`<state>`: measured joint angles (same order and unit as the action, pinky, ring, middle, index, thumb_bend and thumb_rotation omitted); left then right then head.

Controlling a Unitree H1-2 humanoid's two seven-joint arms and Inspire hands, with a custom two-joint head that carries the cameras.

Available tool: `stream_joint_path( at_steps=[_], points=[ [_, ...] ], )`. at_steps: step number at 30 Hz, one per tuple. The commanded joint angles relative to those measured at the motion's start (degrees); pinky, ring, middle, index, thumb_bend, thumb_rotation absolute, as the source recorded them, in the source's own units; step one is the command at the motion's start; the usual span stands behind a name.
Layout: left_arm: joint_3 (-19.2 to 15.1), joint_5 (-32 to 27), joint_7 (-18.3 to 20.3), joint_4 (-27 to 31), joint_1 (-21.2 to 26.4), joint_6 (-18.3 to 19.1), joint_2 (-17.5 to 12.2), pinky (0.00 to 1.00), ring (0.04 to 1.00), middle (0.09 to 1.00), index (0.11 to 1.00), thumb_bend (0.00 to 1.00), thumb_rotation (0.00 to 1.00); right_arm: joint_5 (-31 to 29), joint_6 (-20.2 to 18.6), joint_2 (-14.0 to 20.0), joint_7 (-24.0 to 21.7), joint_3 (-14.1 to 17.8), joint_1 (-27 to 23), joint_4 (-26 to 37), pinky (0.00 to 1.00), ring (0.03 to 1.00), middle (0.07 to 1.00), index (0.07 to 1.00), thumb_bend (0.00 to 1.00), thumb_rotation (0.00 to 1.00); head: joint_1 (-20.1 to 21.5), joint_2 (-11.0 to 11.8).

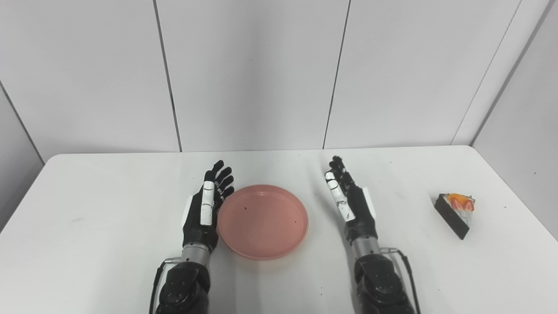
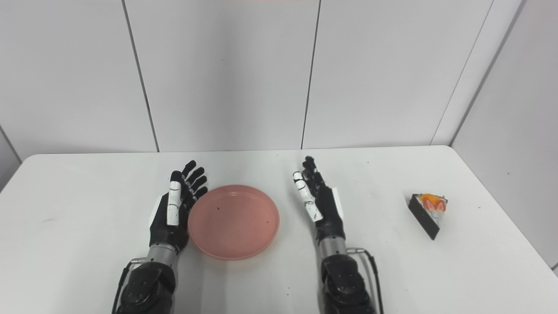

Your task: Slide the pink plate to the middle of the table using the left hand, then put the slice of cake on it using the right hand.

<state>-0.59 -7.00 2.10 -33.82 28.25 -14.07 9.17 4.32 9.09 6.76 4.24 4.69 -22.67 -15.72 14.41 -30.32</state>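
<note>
The pink plate [image 1: 263,221] lies empty on the white table [image 1: 96,218], near the middle toward the front. My left hand [image 1: 205,209] is open, fingers straight, its side against the plate's left rim. My right hand [image 1: 351,204] is open and empty, standing on edge a little to the right of the plate, apart from it. The slice of cake [image 1: 456,213], dark with white cream and orange-red fruit on top, sits far to the right near the table's right edge, well clear of my right hand. The cake also shows in the right eye view [image 2: 428,213].
White wall panels [image 1: 253,74] stand behind the table's far edge. The table's right edge runs close behind the cake. Bare tabletop lies left of my left hand and between my right hand and the cake.
</note>
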Motion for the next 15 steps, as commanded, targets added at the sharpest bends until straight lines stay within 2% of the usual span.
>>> stream_joint_path(
  at_steps=[1, 2, 3, 5, 6, 12, 15],
  points=[
    [0.4, 0.4, 0.1, -4.3, -2.9, -2.4, 1.3, 0.89, 0.909, 0.907, 0.892, 0.73, 1.0, 2.2, 2.3, 3.0, 1.5, 1.0, -3.9, 3.2, 0.93, 0.943, 0.939, 0.942, 0.52, 0.72, -0.1, 0.3],
    [0.4, 0.4, 0.1, -4.7, -2.8, -2.8, 1.4, 0.9, 0.913, 0.911, 0.896, 0.73, 1.0, 5.7, 1.5, 4.8, 2.5, 0.5, -4.1, 4.0, 0.86, 0.928, 0.929, 0.938, 0.52, 0.69, -0.1, 0.3],
    [0.4, 0.3, 0.1, -5.3, -2.6, -3.2, 1.5, 0.9, 0.913, 0.912, 0.896, 0.73, 1.0, 9.4, -0.3, 6.9, 3.3, 0.3, -4.2, 5.5, 0.85, 0.925, 0.928, 0.938, 0.52, 0.7, -0.1, 0.6],
    [0.2, 0.1, 0.1, -6.0, -2.4, -3.7, 1.7, 0.9, 0.912, 0.913, 0.895, 0.72, 1.0, 13.9, -4.0, 10.2, 3.5, 0.4, -4.2, 7.9, 0.82, 0.891, 0.909, 0.922, 0.56, 0.62, 0.1, 0.9],
    [0.1, 0.1, 0.1, -6.4, -2.2, -3.8, 1.7, 0.91, 0.914, 0.915, 0.895, 0.71, 1.0, 15.5, -6.8, 11.7, 2.9, 0.5, -4.2, 9.1, 0.81, 0.878, 0.906, 0.915, 0.58, 0.52, 0.4, 1.1],
    [-1.1, -1.9, 1.2, -7.3, -1.9, -4.1, 1.9, 0.93, 0.92, 0.922, 0.897, 0.71, 0.97, 21.1, -18.5, 18.2, -1.4, -0.5, -4.4, 12.8, 0.79, 0.873, 0.893, 0.894, 0.66, 0.38, 2.8, 1.6],
    [-0.9, -1.5, 1.3, -7.6, -1.8, -4.4, 1.5, 0.94, 0.928, 0.93, 0.905, 0.7, 0.99, 23.9, -22.5, 21.0, -3.2, -1.3, -4.4, 13.9, 0.78, 0.864, 0.883, 0.885, 0.68, 0.34, 3.5, 1.7]
  ],
)
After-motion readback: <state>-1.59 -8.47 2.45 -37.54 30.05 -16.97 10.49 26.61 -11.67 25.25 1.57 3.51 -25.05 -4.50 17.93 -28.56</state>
